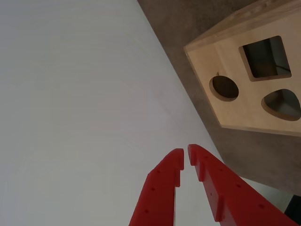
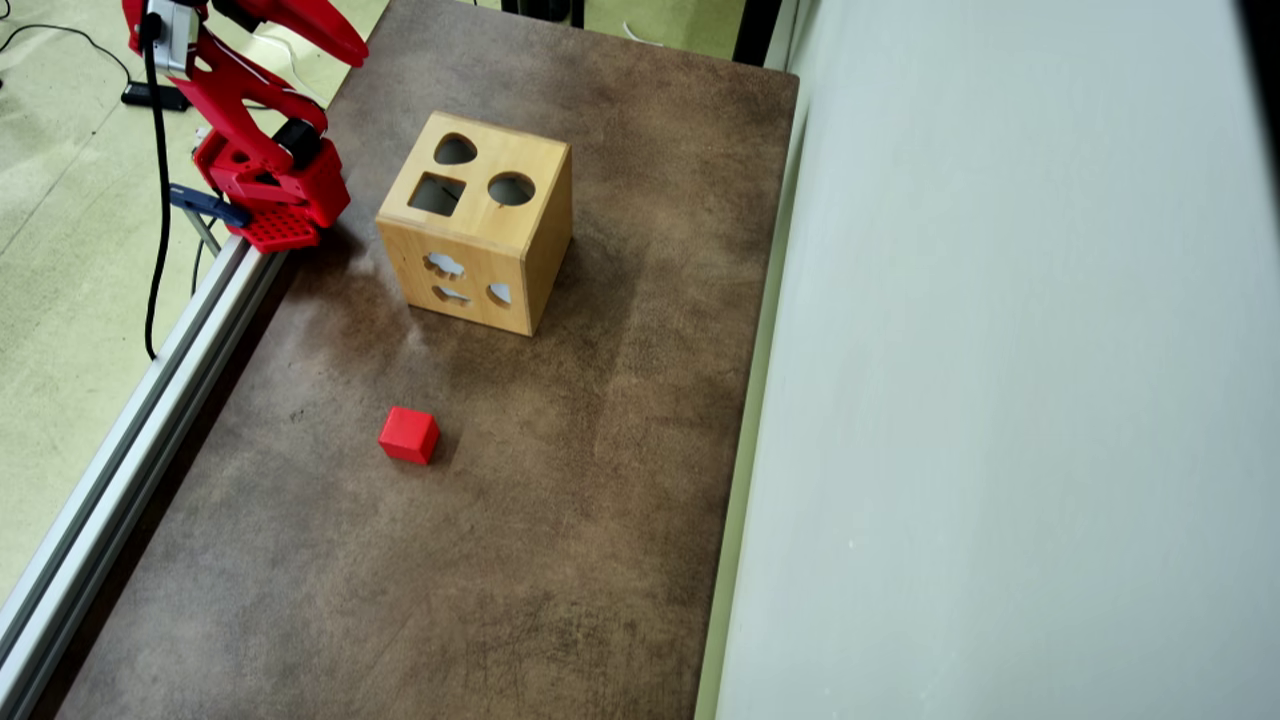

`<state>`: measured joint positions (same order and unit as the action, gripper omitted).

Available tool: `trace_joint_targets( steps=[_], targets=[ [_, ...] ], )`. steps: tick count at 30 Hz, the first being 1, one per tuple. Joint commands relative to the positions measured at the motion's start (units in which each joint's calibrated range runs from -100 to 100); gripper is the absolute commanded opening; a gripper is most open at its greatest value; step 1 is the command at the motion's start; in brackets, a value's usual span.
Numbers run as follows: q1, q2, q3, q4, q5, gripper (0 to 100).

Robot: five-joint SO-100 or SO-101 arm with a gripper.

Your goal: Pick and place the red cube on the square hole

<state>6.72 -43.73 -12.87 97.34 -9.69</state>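
Observation:
The red cube (image 2: 408, 435) lies alone on the brown table, well below the wooden box (image 2: 533, 250) in the overhead view; the wrist view does not show it. The square hole (image 2: 437, 194) is a dark cut-out in the box's top face, beside a round hole and a teardrop-like hole. The wrist view has the square hole (image 1: 265, 57) at the upper right. My red gripper (image 1: 186, 155) is shut, tips almost touching, nothing between them. In the overhead view the gripper (image 2: 350, 45) is raised at the top left, up and left of the box and far from the cube.
The arm's base (image 2: 275, 195) is clamped at the table's left edge, next to an aluminium rail (image 2: 150, 400). A pale wall (image 2: 1000, 400) runs along the table's right side. The box's side face has several shaped cut-outs (image 2: 445, 265).

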Motion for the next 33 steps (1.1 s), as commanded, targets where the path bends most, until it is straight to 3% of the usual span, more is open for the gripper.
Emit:
trace_joint_targets(
  steps=[1, 7, 21, 26, 33],
  targets=[
    [0.6, 6.9, -1.7, 0.3, 2.5, 4],
    [9.5, 14.8, -1.7, 0.3, 8.6, 5],
    [23.9, 30.9, -1.8, -0.6, 30.6, 5],
    [25.0, 34.9, -2.2, -0.8, 34.1, 5],
    [25.1, 44.6, -13.6, -4.9, 34.4, 5]
  ],
)
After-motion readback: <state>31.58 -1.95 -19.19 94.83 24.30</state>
